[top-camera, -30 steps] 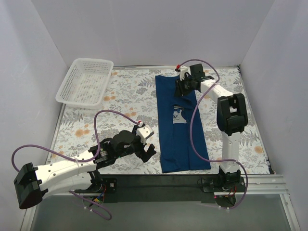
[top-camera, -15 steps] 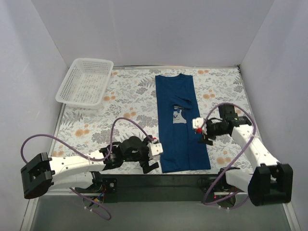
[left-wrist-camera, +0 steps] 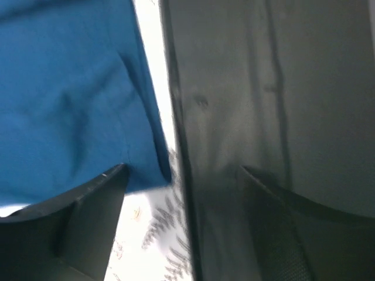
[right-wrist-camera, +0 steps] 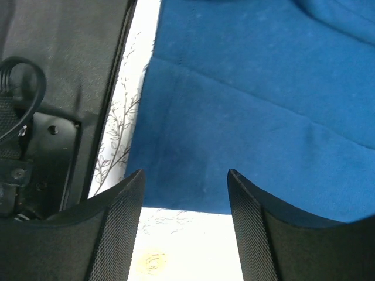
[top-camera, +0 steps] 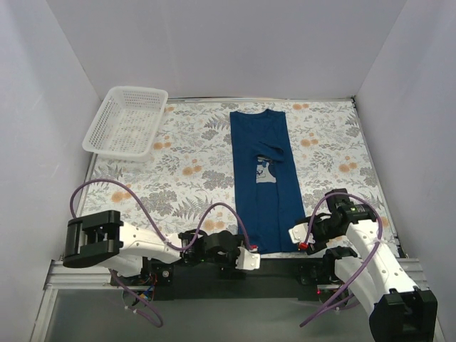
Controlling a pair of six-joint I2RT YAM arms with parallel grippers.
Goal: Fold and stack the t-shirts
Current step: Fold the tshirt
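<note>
The navy t-shirt (top-camera: 265,199) lies flat as a long narrow strip with both sides folded in, collar at the far end and the grey print (top-camera: 264,171) showing. My left gripper (top-camera: 249,258) is open and empty, low at the shirt's near left hem corner, over the black rail. In the left wrist view the gripper (left-wrist-camera: 183,170) frames that shirt corner (left-wrist-camera: 70,105). My right gripper (top-camera: 298,239) is open and empty at the near right hem corner. In the right wrist view the gripper (right-wrist-camera: 184,175) frames the hem (right-wrist-camera: 246,117) just ahead of its fingertips.
A white mesh basket (top-camera: 127,121) stands at the far left on the floral tablecloth (top-camera: 178,171). The black base rail (top-camera: 285,267) runs along the near edge, right behind both grippers. White walls enclose the table.
My right arm has swung back from the shirt's far end to its near right corner. My left gripper has moved right and down to the near left corner. The shirt has not moved.
</note>
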